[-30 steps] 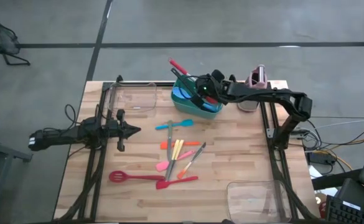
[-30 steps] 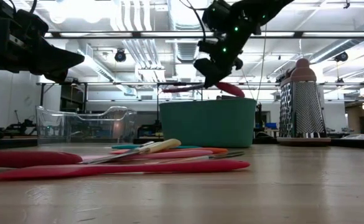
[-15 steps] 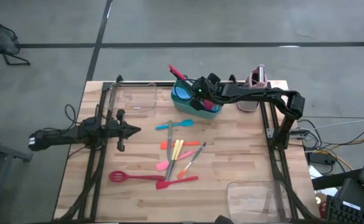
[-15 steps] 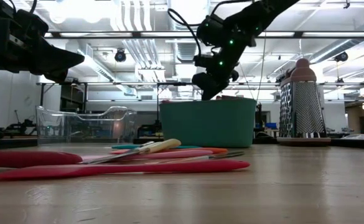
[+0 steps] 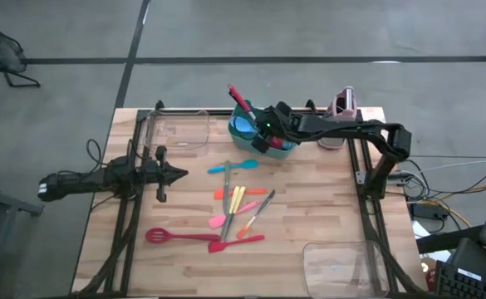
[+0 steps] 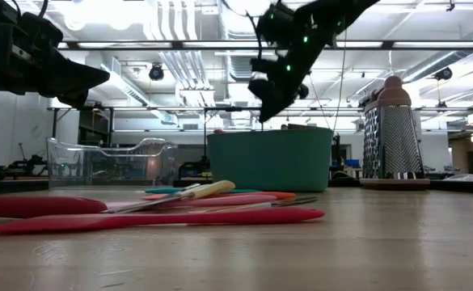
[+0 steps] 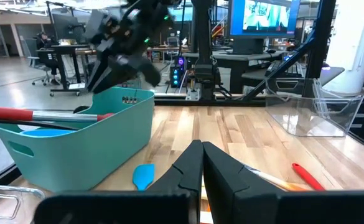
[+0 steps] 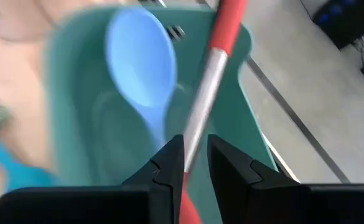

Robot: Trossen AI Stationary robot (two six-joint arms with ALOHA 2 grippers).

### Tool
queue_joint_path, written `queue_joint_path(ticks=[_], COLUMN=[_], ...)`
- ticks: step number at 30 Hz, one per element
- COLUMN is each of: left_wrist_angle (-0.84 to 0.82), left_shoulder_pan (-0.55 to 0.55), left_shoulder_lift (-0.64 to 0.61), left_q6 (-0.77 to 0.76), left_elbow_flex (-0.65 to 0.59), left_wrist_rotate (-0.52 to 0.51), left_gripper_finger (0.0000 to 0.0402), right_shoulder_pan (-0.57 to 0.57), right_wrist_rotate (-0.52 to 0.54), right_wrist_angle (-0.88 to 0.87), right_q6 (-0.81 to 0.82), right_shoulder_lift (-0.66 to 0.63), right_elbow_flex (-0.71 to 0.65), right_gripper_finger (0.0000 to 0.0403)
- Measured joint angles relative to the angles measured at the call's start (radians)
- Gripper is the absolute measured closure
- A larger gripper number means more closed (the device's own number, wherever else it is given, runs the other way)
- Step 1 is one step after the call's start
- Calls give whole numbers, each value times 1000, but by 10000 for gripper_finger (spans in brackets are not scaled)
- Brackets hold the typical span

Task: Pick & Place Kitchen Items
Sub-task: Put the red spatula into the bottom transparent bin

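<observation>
Hovering over the green bin (image 5: 263,137), our right gripper (image 8: 190,163) has its jaws narrowly apart.
We see the red-handled utensil (image 8: 214,62) lying lengthwise between them, handle past the bin's rim.

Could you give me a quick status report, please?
Right gripper above green bin, fingers either side of red-handled utensil lying in it. Left gripper shut, parked table's left. Nothing in the way.

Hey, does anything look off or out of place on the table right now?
One thing: a red-handled utensil lies tilted in the teal bin, its handle poking out over the rim instead of sitting inside with the blue spoon.
</observation>
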Motion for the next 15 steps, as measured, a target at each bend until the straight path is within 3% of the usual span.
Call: queue_joint_path(ticks=[15], left_wrist_angle=[0], left_shoulder_pan=[0], left_shoulder_lift=[0], left_q6=[0], left_elbow_flex=[0], left_wrist_rotate=[0], left_gripper_finger=[383], right_shoulder_pan=[298], right_wrist_rotate=[-5], right_wrist_angle=[-29], right_q6=[9], right_shoulder_lift=[-45], right_elbow_flex=[0], right_gripper_finger=[270])
